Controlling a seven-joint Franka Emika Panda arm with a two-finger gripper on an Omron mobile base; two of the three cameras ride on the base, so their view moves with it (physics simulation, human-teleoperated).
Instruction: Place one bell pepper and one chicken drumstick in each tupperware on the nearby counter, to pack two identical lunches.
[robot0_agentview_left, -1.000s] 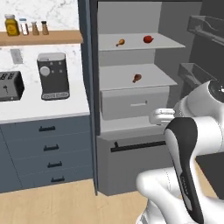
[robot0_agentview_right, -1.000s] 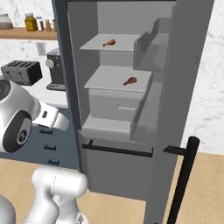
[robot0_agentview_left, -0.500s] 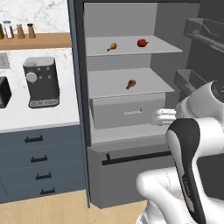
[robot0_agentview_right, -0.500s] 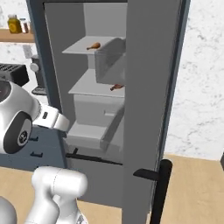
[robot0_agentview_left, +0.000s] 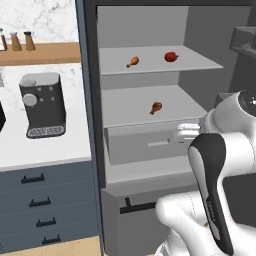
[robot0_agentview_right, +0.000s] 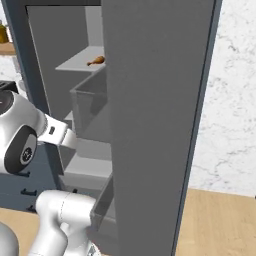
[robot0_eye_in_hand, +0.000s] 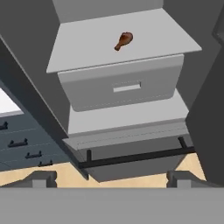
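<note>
Open fridge (robot0_agentview_left: 150, 125) is the landmark. Two grey shelves inside, w/ a grey drawer (robot0_agentview_left: 145, 145) under the lower one.

Upper shelf (robot0_agentview_left: 155, 62): one chicken drumstick (robot0_agentview_left: 132, 62) left of centre, red bell pepper (robot0_agentview_left: 171, 56) to its right, well apart, both lying flat. In right base view the same drumstick (robot0_agentview_right: 96, 61) sits near the shelf's front edge.

Lower shelf (robot0_agentview_left: 145, 106): a second drumstick (robot0_agentview_left: 156, 107) roughly mid-shelf, just above the drawer front. Hand view looks at it (robot0_eye_in_hand: 124, 40) from above and in front, thick end up-right, bone end down-left; drawer (robot0_eye_in_hand: 124, 85) w/ a pale slot handle directly beneath, then a lower compartment w/ a black bar handle (robot0_eye_in_hand: 135, 158).

Tool (robot0_eye_in_hand: 111, 179): two small tips at the bottom edge of the hand view, spread wide apart, nothing between them, so released. It's outside the fridge, in front of the grey drawer, not touching anything. In left base view the white wrist (robot0_agentview_left: 186, 134) is at drawer height, near the fridge's right side.

Left of the fridge: white worktop (robot0_agentview_left: 30, 150) over blue-grey drawers w/ black handles. Coffee machine (robot0_agentview_left: 42, 105) stands on it near the fridge wall. Wooden shelf (robot0_agentview_left: 40, 52) above, holding small shakers (robot0_agentview_left: 22, 41).

Fridge door (robot0_agentview_right: 155, 125) swung open, blocks much of the right base view; marble wall and wood floor (robot0_agentview_right: 220, 220) to its right.
</note>
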